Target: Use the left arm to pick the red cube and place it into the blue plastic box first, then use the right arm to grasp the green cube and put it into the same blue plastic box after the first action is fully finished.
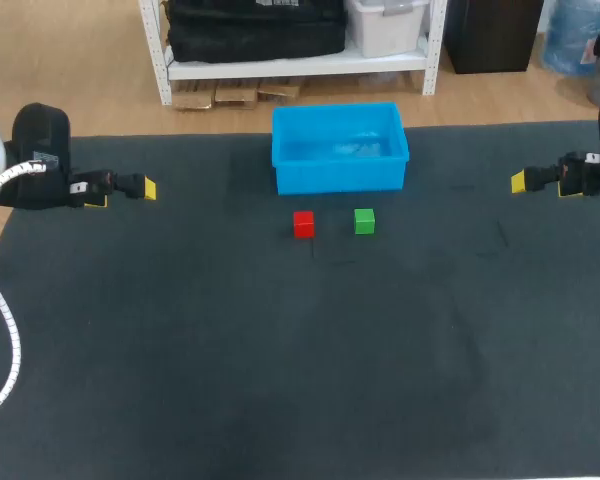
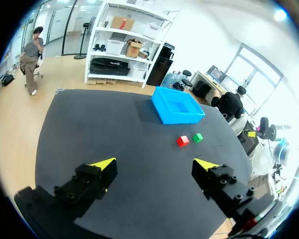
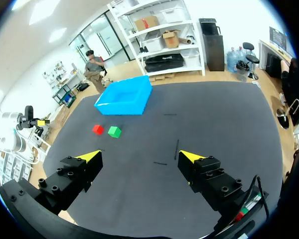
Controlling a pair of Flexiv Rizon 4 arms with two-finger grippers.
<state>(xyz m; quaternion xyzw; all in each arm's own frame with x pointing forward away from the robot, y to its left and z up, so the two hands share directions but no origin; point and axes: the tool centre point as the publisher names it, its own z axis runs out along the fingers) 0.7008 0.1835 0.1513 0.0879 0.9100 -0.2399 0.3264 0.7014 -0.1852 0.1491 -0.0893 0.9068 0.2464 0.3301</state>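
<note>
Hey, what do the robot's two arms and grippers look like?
Both the left gripper and right gripper are black, blocky, bolted two-finger units with wedge-shaped bright yellow tips. A white ribbed cable loops beside the black left arm.

Red cube [image 1: 303,224] beside green cube [image 1: 364,221], before open blue box [image 1: 340,148].

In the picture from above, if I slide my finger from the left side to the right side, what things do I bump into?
left gripper → red cube → green cube → right gripper
</note>
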